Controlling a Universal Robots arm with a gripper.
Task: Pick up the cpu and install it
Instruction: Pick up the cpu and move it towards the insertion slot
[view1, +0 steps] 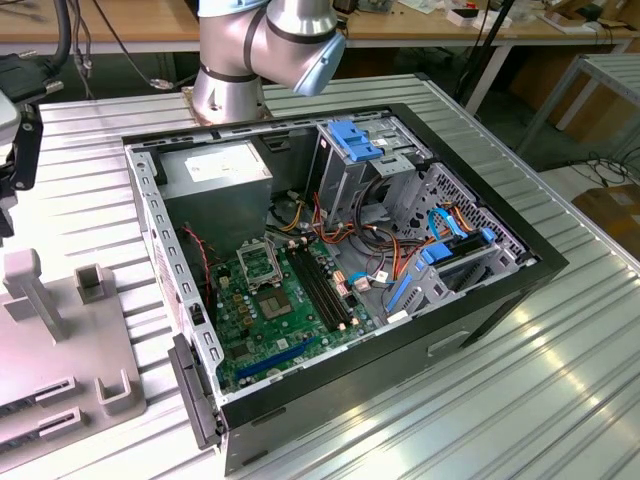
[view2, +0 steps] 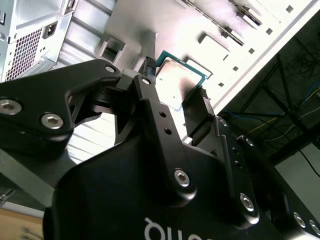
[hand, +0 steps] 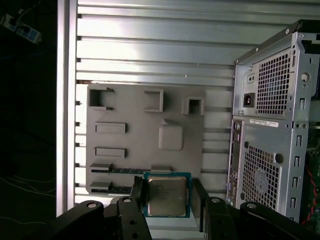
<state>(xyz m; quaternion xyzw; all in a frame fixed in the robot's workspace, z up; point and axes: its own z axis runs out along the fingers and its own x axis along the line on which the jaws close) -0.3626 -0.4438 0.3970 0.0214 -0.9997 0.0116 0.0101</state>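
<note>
cpu: the cpu (hand: 166, 195) sits between the hand's 2 fingers, silvery top facing the camera and a green rim around it, over the near edge of the grey fixture plate (hand: 130, 150). It is raised well off the plate.
hand: the hand (hand: 167, 194) is closed on the chip, 1 of its black fingers (hand: 136, 192) against each of 2 opposite edges.
first wrist view: looks straight down past the fingers, showing the whole plate with its raised blocks and slots lying on the ribbed metal counter (hand: 150, 50), and beside it the perforated rear panel of the computer case (hand: 270, 140).
second wrist view: looks from low behind the hand's black linkages. The cpu (view2: 182, 80) shows at a slant between the fingertips of the hand (view2: 175, 80), with the pale plate beyond.
exterior view: the computer case (view1: 520, 260) lies open on the counter (view1: 560, 380), with the green motherboard (view1: 280, 320) inside. Its metal-framed socket (view1: 258, 262) shows a dark centre. The fixture plate (view1: 50, 370) lies at the exterior view's left, well apart from the socket.
arm: the silver and blue arm (view1: 270, 40) rises from the counter behind the case.
</note>
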